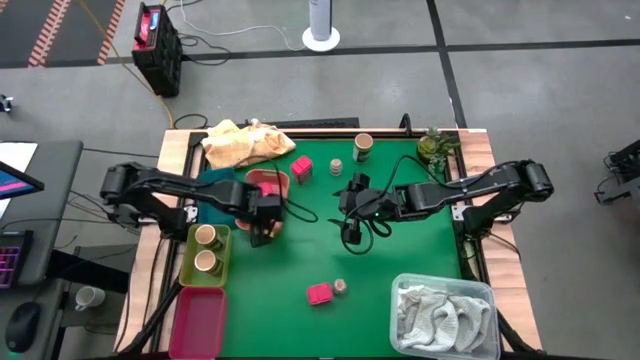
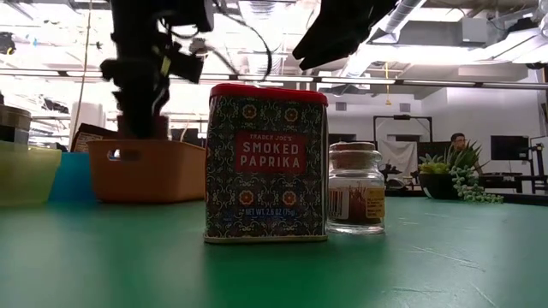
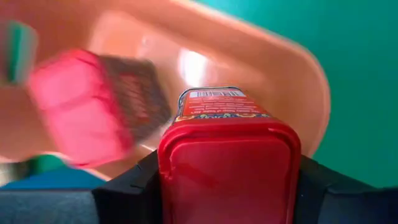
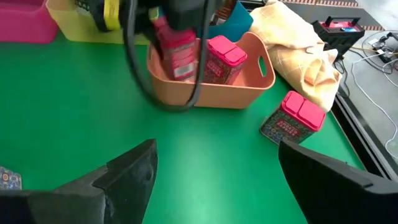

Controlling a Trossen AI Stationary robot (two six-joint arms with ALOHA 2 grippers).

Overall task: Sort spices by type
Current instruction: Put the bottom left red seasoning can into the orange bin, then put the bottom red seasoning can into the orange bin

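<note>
My left gripper [image 1: 262, 220] is opening around a red-lidded spice tin [image 3: 227, 155] in the salmon tray [image 1: 270, 180], where another pink-lidded tin [image 4: 224, 59] stands. My right gripper [image 4: 217, 180] hovers open over the green mat at mid-table, holding nothing. More spices stand on the mat. One tin [image 1: 301, 168], a small jar [image 1: 336, 165] and a tan cup [image 1: 363, 146] are at the far side. A second tin [image 1: 319, 293] and jar [image 1: 340, 287] are near the front edge. Two tan cups sit in the lime tray [image 1: 192, 262]. My left gripper has the tin between its two fingers, on the tin's two opposite sides at the lid end [image 3: 171, 168]. The fingers come from above, pointing steeply down, and the tin's base points away from them. The tin [image 4: 174, 46] is low inside the salmon tray.
A magenta tray [image 1: 200, 320] lies at the front left. A yellow cloth [image 1: 245, 143] is bunched at the far left. A clear bin with a white-grey cloth [image 1: 445, 315] sits at the front right. A small plant [image 1: 432, 145] stands at the far right.
</note>
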